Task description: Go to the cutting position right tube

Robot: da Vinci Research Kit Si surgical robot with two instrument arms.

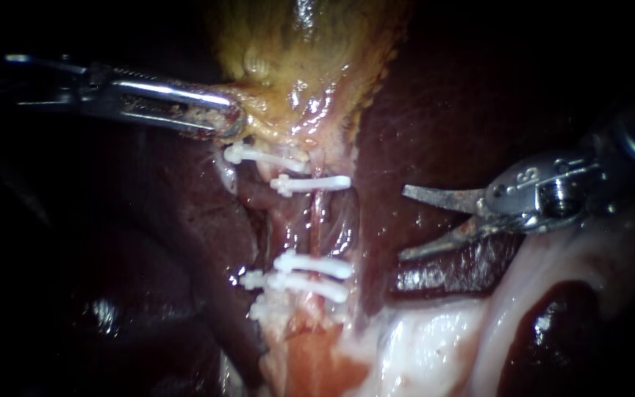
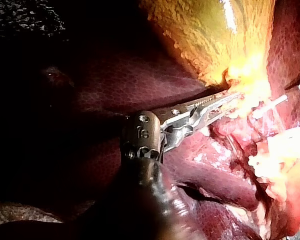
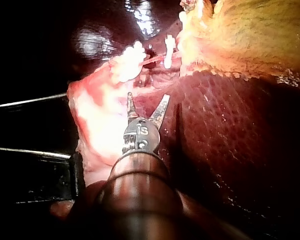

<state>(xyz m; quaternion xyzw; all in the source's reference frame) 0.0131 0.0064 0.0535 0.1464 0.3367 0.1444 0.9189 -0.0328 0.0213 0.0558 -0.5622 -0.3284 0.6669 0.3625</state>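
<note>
Dark red liver (image 1: pixel 435 110) is lying under everything, with the yellow-green gallbladder (image 1: pixel 310 51) sitting above the clipped zone. Left instrument (image 1: pixel 218 121) is pinching the gallbladder's lower edge. Right instrument (image 1: pixel 404 223) is hovering over liver with steel blades spread, well apart from the thin reddish right tube (image 1: pixel 318 220), which is running between upper and lower white plastic clips (image 1: pixel 311 184) (narrow gap). Risk: the blades are pointing across liver, so a low approach is likely nicking it, and drifting off mid-gap is hitting a clip.
</note>
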